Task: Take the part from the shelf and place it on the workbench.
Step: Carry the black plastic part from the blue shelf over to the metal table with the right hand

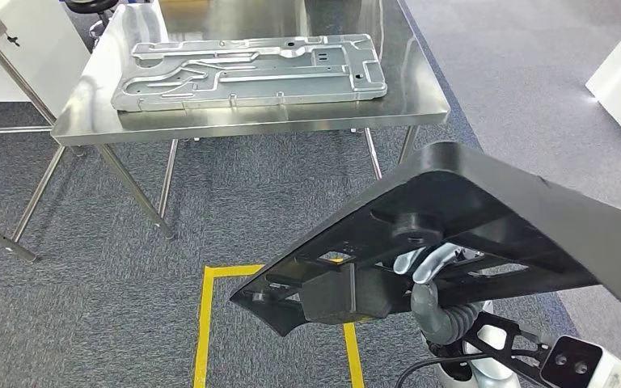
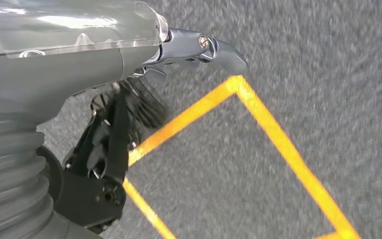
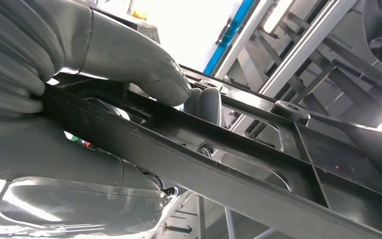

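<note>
One black part [image 1: 485, 218] is held up by the right hand [image 1: 428, 263], whose thumb [image 3: 144, 69] and fingers are closed around a rib on its underside. Well ahead of that hand stands the workbench [image 1: 242, 125], on which a metal panel [image 1: 251, 71] lies. The left hand [image 2: 144, 99] hangs over a yellow floor mark [image 2: 278, 144], holding nothing, fingers loosely curled.
</note>
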